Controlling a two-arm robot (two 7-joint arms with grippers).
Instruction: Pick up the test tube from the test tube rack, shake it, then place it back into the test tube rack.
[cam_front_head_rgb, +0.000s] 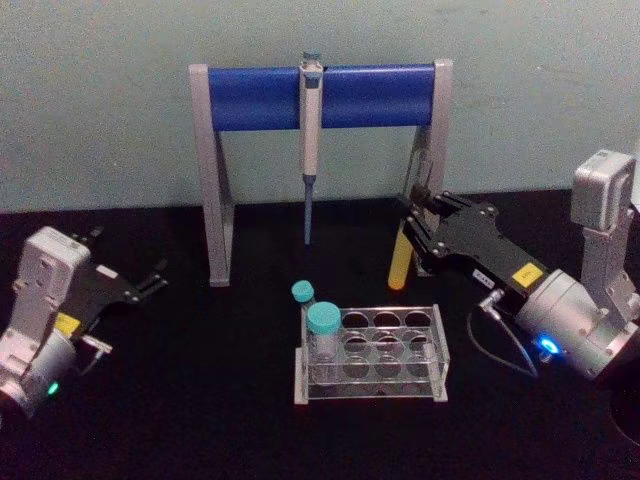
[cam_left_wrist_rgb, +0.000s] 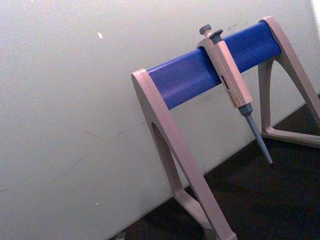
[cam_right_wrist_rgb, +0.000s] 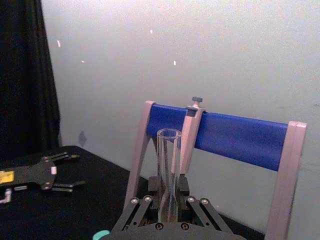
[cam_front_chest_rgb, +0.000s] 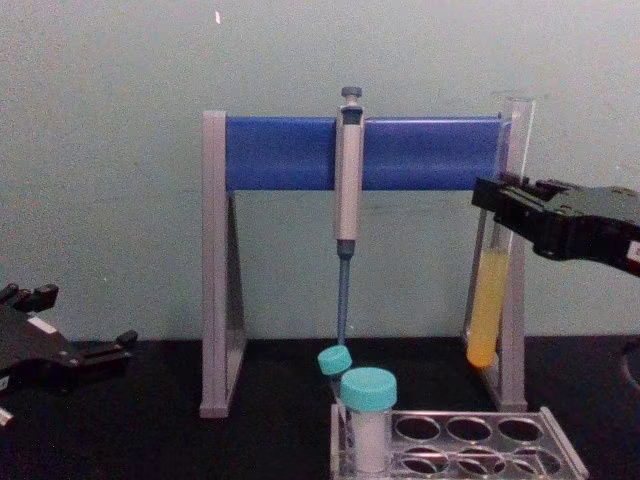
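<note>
Nearest me on the black bench (cam_front_head_rgb: 200, 425) stands the test tube rack (cam_front_head_rgb: 437, 348), with two teal-capped vials (cam_front_head_rgb: 323, 322) at its left end; behind it and to the right, my right pincer (cam_front_head_rgb: 412, 232) is clamped on the test tube (cam_front_head_rgb: 400, 265), which it holds upright and clear of the rack, yellow liquid in its lower part; my left pincer (cam_front_head_rgb: 152, 281) rests far off to the left, fingers apart; farthest back, a grey pipette (cam_front_head_rgb: 310, 130) hangs on the blue-barred stand (cam_front_head_rgb: 250, 97).

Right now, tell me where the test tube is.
The test tube stands upright in the right gripper, raised at the chest view's right, beside the right leg of the pipette stand, behind the test tube rack.
</note>
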